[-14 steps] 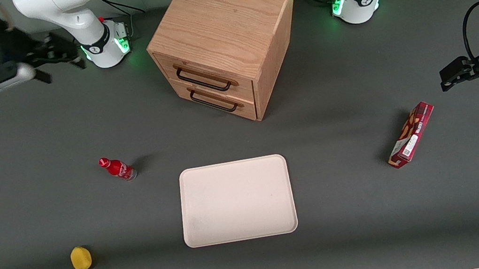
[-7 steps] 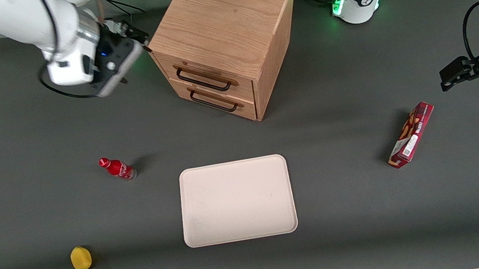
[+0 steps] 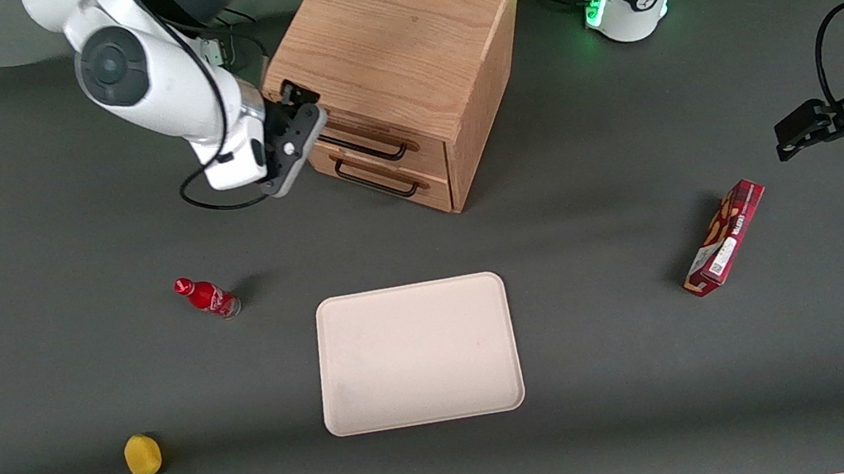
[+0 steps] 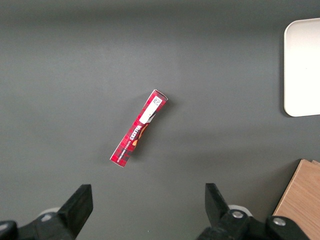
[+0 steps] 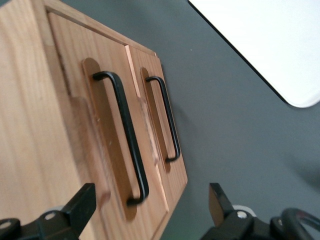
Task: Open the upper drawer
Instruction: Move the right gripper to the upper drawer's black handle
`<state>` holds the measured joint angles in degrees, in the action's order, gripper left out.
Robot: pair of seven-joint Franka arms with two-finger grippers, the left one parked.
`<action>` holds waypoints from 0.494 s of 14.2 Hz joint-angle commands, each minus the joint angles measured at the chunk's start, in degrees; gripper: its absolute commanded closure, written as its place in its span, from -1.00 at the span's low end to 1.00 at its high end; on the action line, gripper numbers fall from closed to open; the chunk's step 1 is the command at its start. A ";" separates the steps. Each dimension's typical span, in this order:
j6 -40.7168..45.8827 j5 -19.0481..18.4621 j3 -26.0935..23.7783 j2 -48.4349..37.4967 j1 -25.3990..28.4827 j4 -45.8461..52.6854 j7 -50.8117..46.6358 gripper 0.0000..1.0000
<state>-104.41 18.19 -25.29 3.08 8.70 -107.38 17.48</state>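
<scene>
- Yellow round object (image 3: pixel 143 456) and red bottle (image 3: pixel 208 296): at 8 and 10 o'clock from the tray (image 3: pixel 416 353), unmoved across all 3 front frames.
- Gripper (image 3: pixel 302 103): 1 s ago it is at the working arm's end of the table. Now it hangs at 11 o'clock from the tray, just in front of the cabinet's (image 3: pixel 397 15) drawer faces. Fingers spread wide, nothing between them.
- Upper drawer (image 3: pixel 426 154): at 12 o'clock from the tray, flush and shut. Its black handle (image 5: pixel 125 135) lines up ahead of the open fingers, untouched.
- Judgement: approach nearly done. Closing on the upper handle, not the lower one (image 5: pixel 167 120), comes next.
- Red box (image 3: pixel 724 237): 3 o'clock, unchanged.
</scene>
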 commanded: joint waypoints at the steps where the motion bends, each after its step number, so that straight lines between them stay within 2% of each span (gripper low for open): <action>1: -5.45 2.82 -1.08 0.60 -0.18 -4.24 1.86 -1.00; 7: -10.11 2.91 -2.31 4.56 -0.18 -4.86 1.86 -1.00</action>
<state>-112.55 19.36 -27.14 6.81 8.69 -111.83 17.82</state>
